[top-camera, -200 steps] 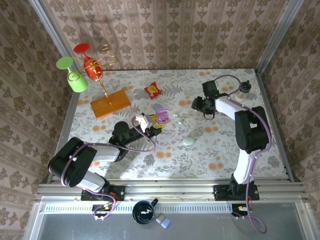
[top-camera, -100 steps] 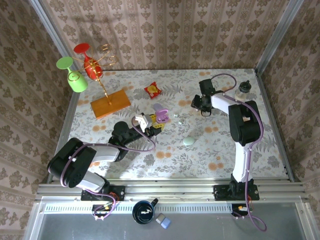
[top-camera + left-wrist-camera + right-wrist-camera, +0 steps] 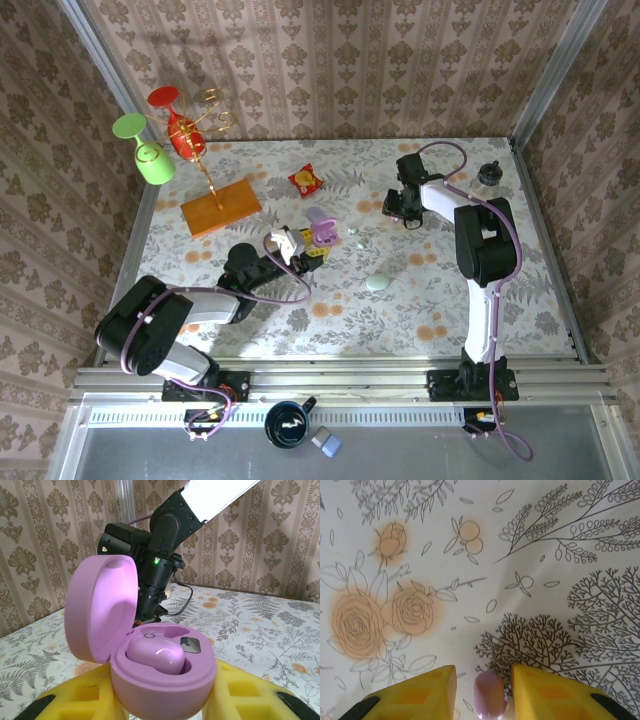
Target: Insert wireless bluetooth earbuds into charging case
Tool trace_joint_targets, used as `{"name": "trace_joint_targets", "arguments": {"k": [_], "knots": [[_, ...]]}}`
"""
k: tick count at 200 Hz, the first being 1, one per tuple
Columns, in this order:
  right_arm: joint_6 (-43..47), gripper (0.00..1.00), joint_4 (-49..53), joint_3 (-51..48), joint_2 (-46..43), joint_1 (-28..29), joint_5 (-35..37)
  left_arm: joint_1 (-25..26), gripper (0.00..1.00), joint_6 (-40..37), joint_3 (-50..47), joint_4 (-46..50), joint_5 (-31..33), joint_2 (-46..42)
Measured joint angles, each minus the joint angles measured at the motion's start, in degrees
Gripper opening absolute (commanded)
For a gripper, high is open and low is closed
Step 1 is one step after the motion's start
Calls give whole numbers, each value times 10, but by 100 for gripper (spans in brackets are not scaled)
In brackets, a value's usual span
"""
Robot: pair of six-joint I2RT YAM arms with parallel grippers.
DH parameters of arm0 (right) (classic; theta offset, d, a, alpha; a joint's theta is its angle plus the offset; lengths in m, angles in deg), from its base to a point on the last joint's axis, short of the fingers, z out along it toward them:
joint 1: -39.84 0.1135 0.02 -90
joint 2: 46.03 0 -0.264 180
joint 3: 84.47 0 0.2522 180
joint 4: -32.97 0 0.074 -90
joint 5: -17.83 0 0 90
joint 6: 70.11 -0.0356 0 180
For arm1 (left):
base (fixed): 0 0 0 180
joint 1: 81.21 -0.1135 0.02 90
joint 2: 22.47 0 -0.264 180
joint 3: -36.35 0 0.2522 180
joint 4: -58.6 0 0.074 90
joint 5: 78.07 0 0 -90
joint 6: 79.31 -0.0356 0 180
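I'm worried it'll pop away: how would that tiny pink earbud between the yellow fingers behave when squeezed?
The earbud looks glossy and rounded, so it could well squirt out of the right end effector if pinched off-centre. It is tiny, so probably very light and easily nudged. Its pebble shape suggests it may roll on the smooth tablecloth.

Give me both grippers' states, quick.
Left gripper: closed on the open purple charging case.
Right gripper: lilac earbud between its fingers; it is not gripped yet.
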Motion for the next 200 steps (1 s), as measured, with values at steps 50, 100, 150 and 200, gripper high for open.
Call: {"name": "trace_joint_targets", "arguments": {"k": [50,100,150,200], "knots": [[67,29,67,45,17,0,2,0,30,0,0,0,2,0],[84,19,100,71,35,0,4,0,30,0,-1,0,2,0],[95,20,105,51,20,7,4,-1,31,0,-21,0,10,-5],[102,21,116,-75,-83,63,14,-31,31,0,-53,0,13,-46]]}}
